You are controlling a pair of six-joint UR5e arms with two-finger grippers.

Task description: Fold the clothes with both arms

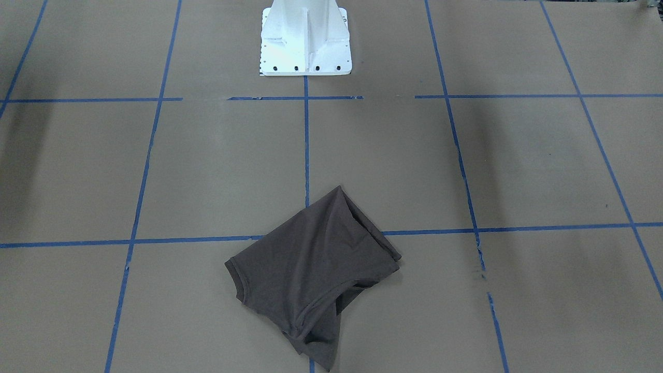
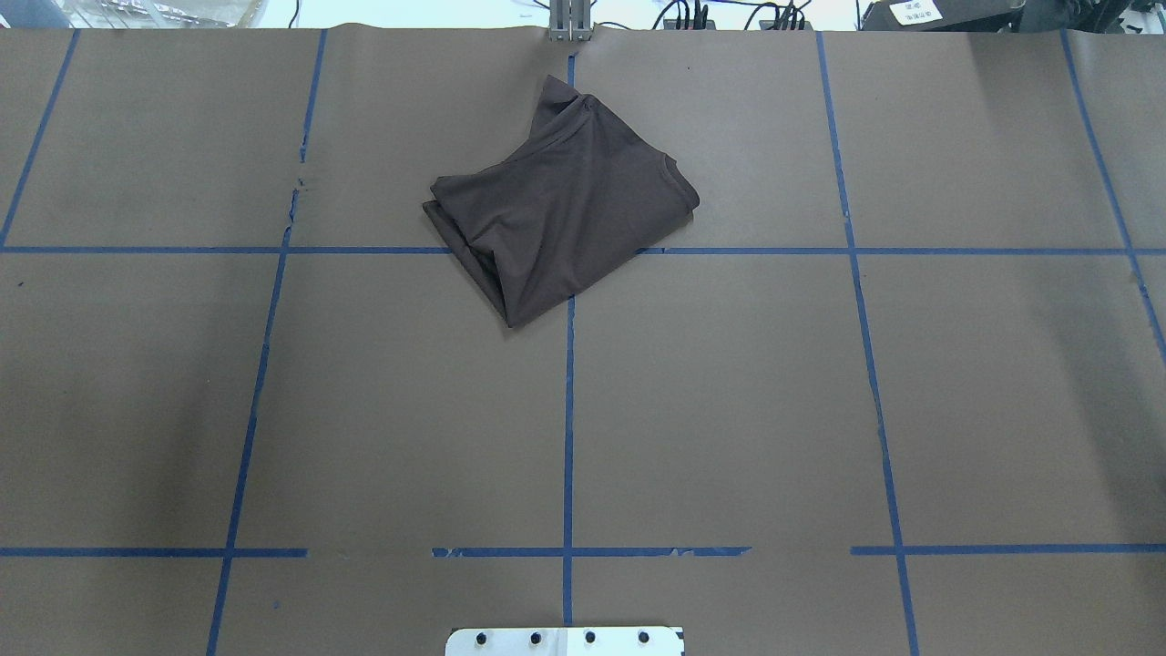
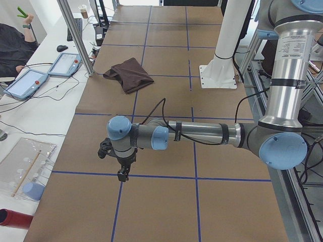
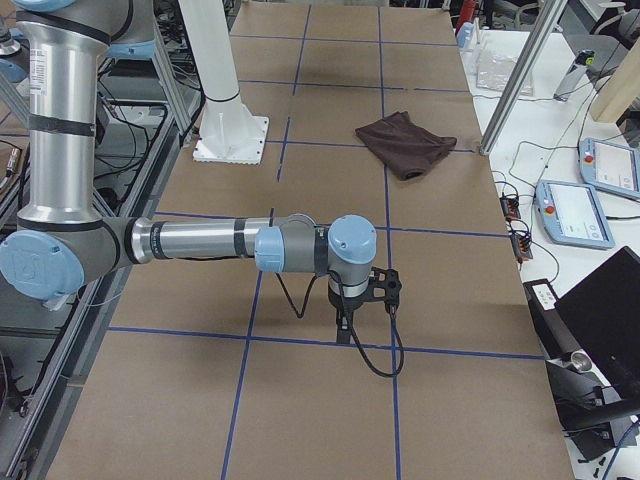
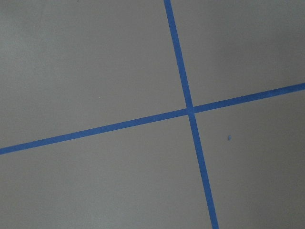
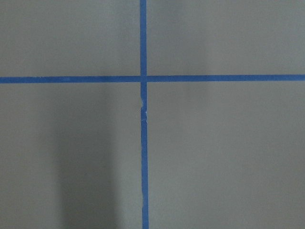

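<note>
The clothes are one dark brown T-shirt [image 1: 311,264], lying crumpled and partly doubled over on the brown paper near the table's far edge [image 2: 565,210], also seen in the side views [image 3: 128,74] [image 4: 405,142]. My left gripper [image 3: 122,174] hangs pointing down well above the table, far from the shirt, and I cannot tell if it is open or shut. The same holds for my right gripper [image 4: 343,330] at the other end of the table. Both wrist views show only brown paper and blue tape lines. Neither arm appears in the overhead or front view.
The white pedestal base [image 1: 305,46] stands at the robot's side of the table. Blue tape [image 2: 568,410] divides the paper into squares. Beyond the far edge are a metal post [image 3: 75,35], teach pendants [image 4: 570,210] and a person's arm [image 3: 15,45].
</note>
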